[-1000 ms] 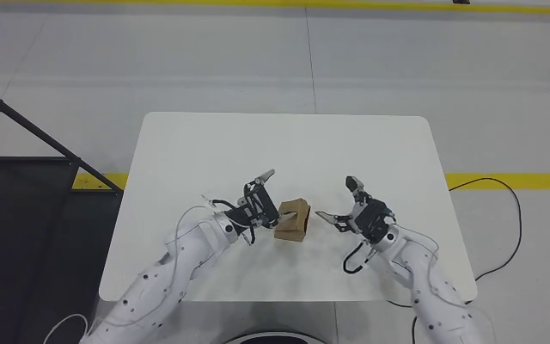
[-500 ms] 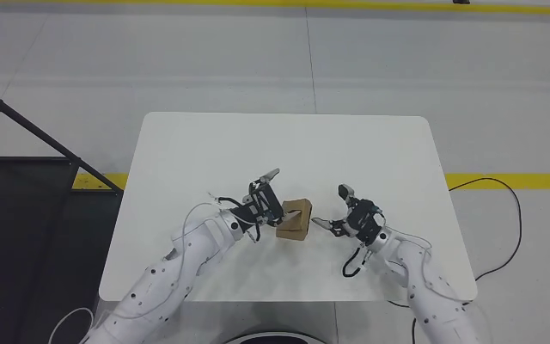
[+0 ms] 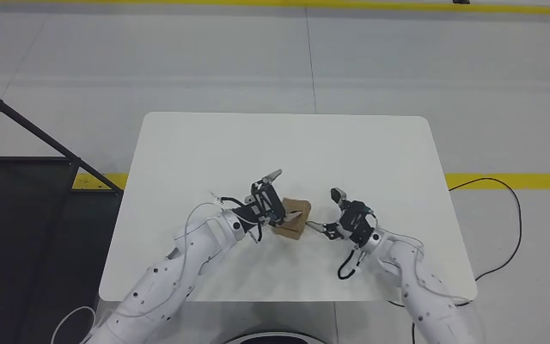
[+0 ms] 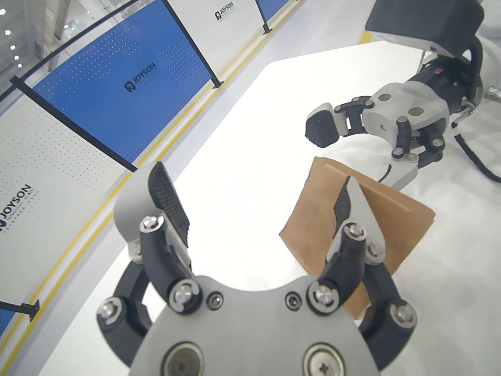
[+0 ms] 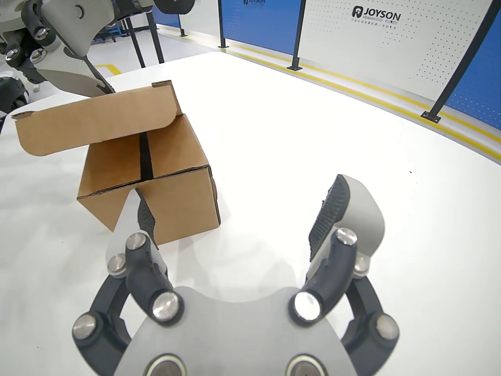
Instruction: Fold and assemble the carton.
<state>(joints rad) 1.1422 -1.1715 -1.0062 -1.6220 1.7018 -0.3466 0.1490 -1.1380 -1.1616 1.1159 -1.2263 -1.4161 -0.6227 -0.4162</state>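
A small brown carton (image 3: pixel 295 220) stands on the white table (image 3: pixel 369 155), a little in front of its middle. In the right wrist view the carton (image 5: pixel 180 193) has its side flaps folded in, and its lid flap (image 5: pixel 98 127) hangs half raised over them. My left gripper (image 3: pixel 274 201) is open on the carton's left side; one of its fingertips (image 5: pixel 102 87) rests against the lid's back edge. In the left wrist view that fingertip (image 4: pixel 346 201) lies on the lid's outer face (image 4: pixel 391 217). My right gripper (image 3: pixel 326 212) is open just right of the carton, one of its fingertips (image 5: pixel 137 207) close to the front wall.
The table's far half and both outer sides are bare white surface. Its front edge (image 3: pixel 258 301) runs beneath the arms. Blue and white barrier panels (image 5: pixel 352 13) stand on the floor beyond the table.
My right gripper has moved left, up to the carton. My left gripper has barely moved on the other side and now touches the lid. The carton has shifted slightly.
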